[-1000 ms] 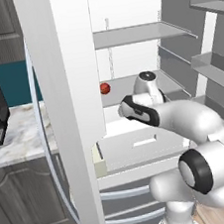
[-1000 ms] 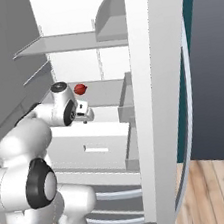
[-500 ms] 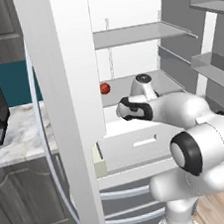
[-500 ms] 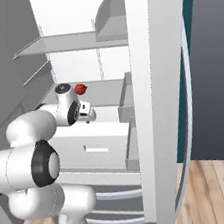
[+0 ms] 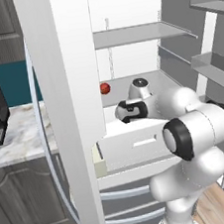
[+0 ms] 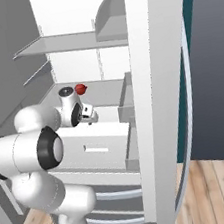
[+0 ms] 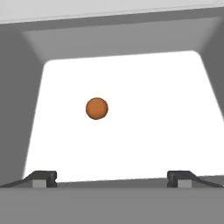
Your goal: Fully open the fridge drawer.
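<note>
Beyond the two-finger gripper (image 7: 112, 178), jaws wide and empty, small orange-red ball (image 7: 96, 108), below perhaps, wide white box-shaped fridge drawer (image 5: 138, 143), long axis sideways.

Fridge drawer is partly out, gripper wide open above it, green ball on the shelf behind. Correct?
One error: the ball is red in the right base view, not green. Otherwise yes: the fridge drawer is partly out and the gripper is wide open above it.

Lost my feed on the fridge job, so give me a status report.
Gripper open, holding nothing, above the fridge drawer. Drawer partly out, handle slot untouched. Small red ball on the shelf behind, not in the way.
</note>
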